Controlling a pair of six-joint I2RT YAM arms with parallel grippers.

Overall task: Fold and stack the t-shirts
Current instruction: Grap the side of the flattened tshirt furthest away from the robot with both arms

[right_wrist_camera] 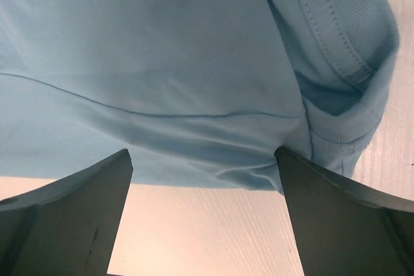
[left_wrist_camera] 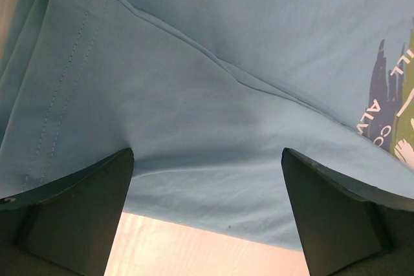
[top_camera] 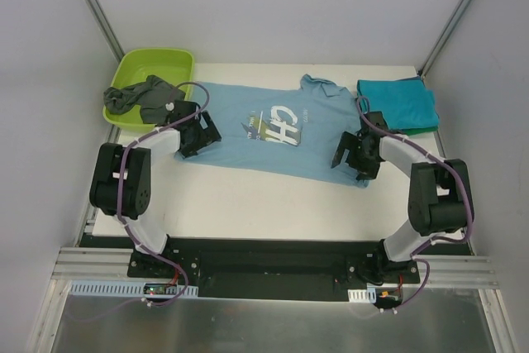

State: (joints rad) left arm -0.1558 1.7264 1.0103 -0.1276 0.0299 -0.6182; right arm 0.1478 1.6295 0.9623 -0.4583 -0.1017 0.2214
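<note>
A light blue t-shirt (top_camera: 264, 134) with white "CH" print lies spread flat across the table's middle. My left gripper (top_camera: 197, 134) is open over its left end; in the left wrist view the blue cloth (left_wrist_camera: 194, 95) lies between and just beyond the open fingers (left_wrist_camera: 77, 211). My right gripper (top_camera: 357, 155) is open over the shirt's right end near the collar; the cloth (right_wrist_camera: 162, 63) and ribbed collar (right_wrist_camera: 349, 50) show in the right wrist view. A folded teal tee (top_camera: 398, 103) lies at the back right. A dark grey tee (top_camera: 145, 98) hangs over the tub's rim.
A lime-green plastic tub (top_camera: 153, 80) stands at the back left corner. The white table (top_camera: 273, 204) shows in front of the shirt. Grey walls with metal posts close in the back and sides.
</note>
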